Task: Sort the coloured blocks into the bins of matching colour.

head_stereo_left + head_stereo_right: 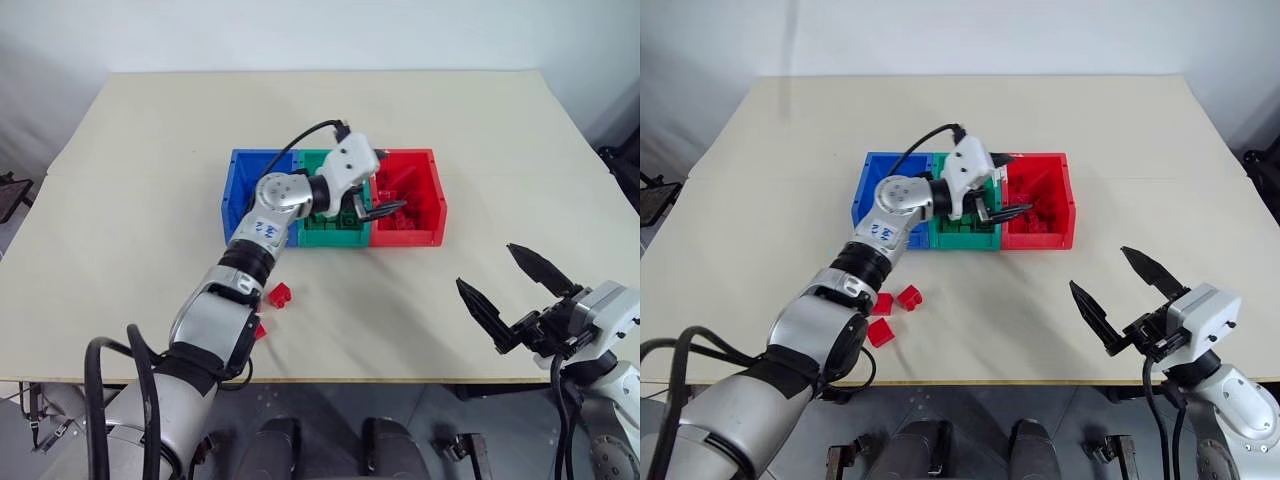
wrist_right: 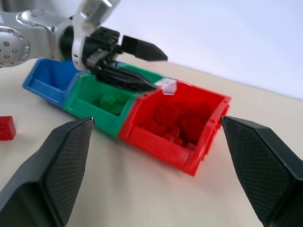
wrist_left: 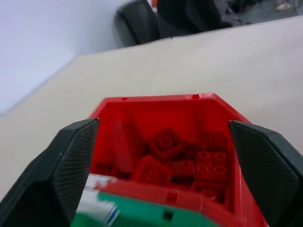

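Left gripper [image 1: 1002, 203] is being held spread, empty, over the red bin [image 1: 1064, 205]; right gripper [image 1: 1128, 288] is being held spread near the table's [image 1: 790, 150] near-right edge.

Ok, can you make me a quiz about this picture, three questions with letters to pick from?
1. Where is the left gripper?
A. Over the blue bin
B. Over the red bin
C. Flat on the table

2. What colour is the middle bin?
A. Blue
B. Red
C. Green

3. How is the right gripper?
A. Open and empty
B. Shut on a block
C. Shut on a bin's wall

Answers:
1 B: the left gripper hangs over the red bin, at its side next to the green one.
2 C: the middle bin is green, with blue and red on either side.
3 A: the right gripper has its fingers spread wide with nothing between them.
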Available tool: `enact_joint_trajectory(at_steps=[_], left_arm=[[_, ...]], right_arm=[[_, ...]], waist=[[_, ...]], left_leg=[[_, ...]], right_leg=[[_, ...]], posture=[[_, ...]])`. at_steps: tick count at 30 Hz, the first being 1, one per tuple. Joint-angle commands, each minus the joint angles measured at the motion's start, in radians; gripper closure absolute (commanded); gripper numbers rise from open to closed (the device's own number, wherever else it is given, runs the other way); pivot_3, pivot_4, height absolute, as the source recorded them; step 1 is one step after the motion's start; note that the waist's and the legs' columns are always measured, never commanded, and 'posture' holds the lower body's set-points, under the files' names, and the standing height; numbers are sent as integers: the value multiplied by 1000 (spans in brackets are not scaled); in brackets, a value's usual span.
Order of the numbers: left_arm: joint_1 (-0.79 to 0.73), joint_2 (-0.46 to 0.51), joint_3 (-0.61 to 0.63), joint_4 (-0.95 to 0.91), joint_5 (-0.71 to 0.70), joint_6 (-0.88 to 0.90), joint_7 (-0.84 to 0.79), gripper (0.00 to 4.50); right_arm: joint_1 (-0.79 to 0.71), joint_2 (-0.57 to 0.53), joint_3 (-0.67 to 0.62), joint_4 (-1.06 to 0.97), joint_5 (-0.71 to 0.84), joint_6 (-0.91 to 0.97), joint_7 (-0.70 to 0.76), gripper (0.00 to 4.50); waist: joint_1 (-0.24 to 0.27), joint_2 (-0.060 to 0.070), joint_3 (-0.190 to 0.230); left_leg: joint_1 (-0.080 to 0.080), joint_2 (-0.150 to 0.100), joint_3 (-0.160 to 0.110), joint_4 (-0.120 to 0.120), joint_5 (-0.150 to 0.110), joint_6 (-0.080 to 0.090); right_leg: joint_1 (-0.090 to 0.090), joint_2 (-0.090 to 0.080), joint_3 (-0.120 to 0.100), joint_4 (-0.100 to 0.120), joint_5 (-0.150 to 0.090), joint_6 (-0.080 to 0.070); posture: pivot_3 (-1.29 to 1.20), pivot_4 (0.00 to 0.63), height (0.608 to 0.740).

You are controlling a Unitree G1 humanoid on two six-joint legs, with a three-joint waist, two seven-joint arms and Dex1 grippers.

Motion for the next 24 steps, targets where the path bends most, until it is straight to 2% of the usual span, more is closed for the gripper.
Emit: enact_joint_trajectory(at_steps=[1, 3, 5, 7, 11, 18, 24], left_arm=[[122, 97, 43, -275, -83, 56, -85, 25], [219, 163, 61, -404, -124, 93, -131, 25], [384, 276, 119, -607, -259, 173, -254, 25], [525, 367, 194, -774, -348, 282, -265, 25], [822, 544, 352, -885, -348, 290, -265, 25], [1058, 652, 501, -823, -341, 229, -286, 25], [1099, 657, 495, -834, -343, 222, -278, 25]], right_arm=[[-41, -40, 28, 31, 28, 9, 68, 0], [-69, -66, 50, 54, 38, 15, 117, 0], [-103, -121, 90, 91, 27, 31, 194, 0], [-136, -178, 122, 143, -6, -3, 292, 0], [-238, -253, 170, 203, 96, 105, 418, 0], [-317, -295, 226, 304, 56, 84, 580, 0], [-340, -287, 239, 344, 18, 48, 629, 0]], waist=[[-4, 0, 0], [-9, 0, 0], [-13, 0, 0], [-25, 0, 0], [-19, 1, 0], [19, 0, 0], [12, 0, 0]], left_leg=[[0, 0, -1, 0, 0, 0], [0, 0, -1, 0, 0, 0], [0, 0, -1, 0, 0, 0], [1, 5, -1, 0, 0, 0], [2, 7, -1, 0, 0, 0], [5, 5, -5, 2, -1, 1], [5, 6, -4, 1, -1, 0]], right_leg=[[0, 0, 0, 0, 0, 0], [0, 0, 0, 0, 0, 0], [0, 0, 0, 0, 0, 0], [0, -1, 0, 0, 0, 0], [2, 0, 0, -2, 0, -1], [10, -2, -2, -8, 1, -2], [8, -2, -1, -6, 2, -2]], posture=[[0, 150, 740], [0, 150, 740], [0, 150, 740], [0, 150, 740], [0, 150, 740], [0, 150, 740], [0, 150, 740]])
